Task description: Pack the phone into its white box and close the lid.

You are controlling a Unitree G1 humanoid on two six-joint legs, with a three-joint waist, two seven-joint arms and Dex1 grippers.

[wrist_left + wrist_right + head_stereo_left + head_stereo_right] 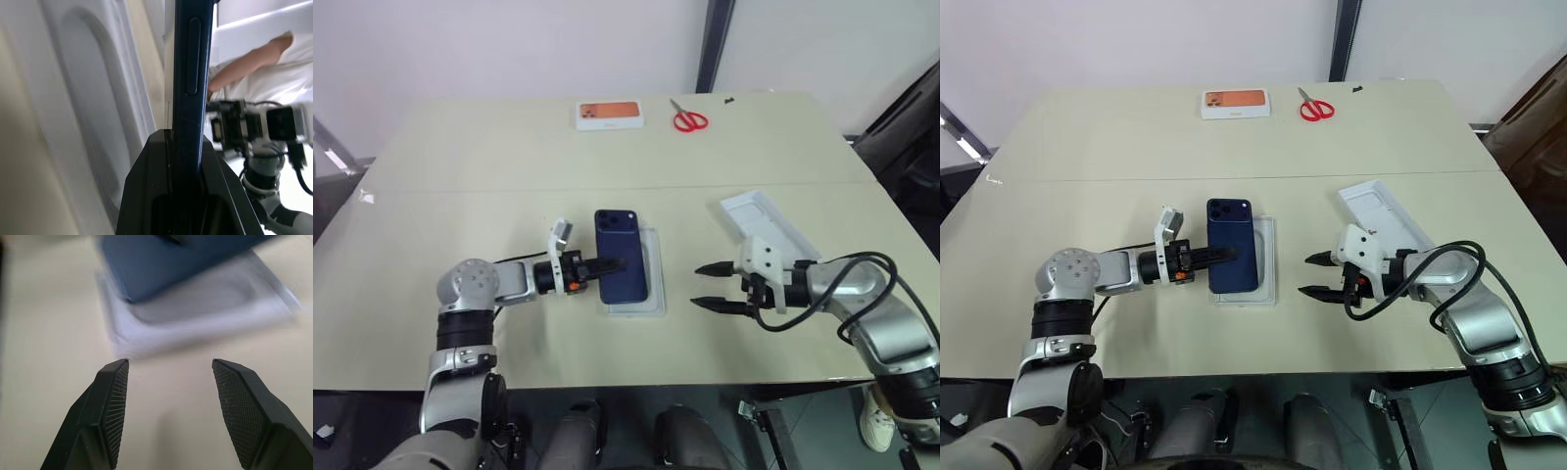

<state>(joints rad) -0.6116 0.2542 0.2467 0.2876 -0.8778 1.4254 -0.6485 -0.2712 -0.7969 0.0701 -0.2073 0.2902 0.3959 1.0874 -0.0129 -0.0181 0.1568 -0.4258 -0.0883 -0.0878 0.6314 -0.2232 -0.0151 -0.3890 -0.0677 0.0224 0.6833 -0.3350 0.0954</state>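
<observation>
The dark blue phone [625, 245] hovers back-up over the white box [653, 282] at the table's middle, its left side raised and reaching past the box's left wall. My left gripper [612, 265] comes in from the left, shut on the phone's long edge [188, 98]. To the right of the box, my right gripper [703, 285] points at it with its jaws open and nothing between the fingers [115, 401]. Beyond them lie the box [210, 303] and the phone [181, 259]. The lid [766, 223] rests on the table behind the right gripper, with its white inside facing up.
A white box with an orange picture [609, 115] and red scissors [688, 119] lie near the table's far edge. A person's arm [254, 58] shows beyond the table in the left wrist view. Bare tabletop lies in front of the white box.
</observation>
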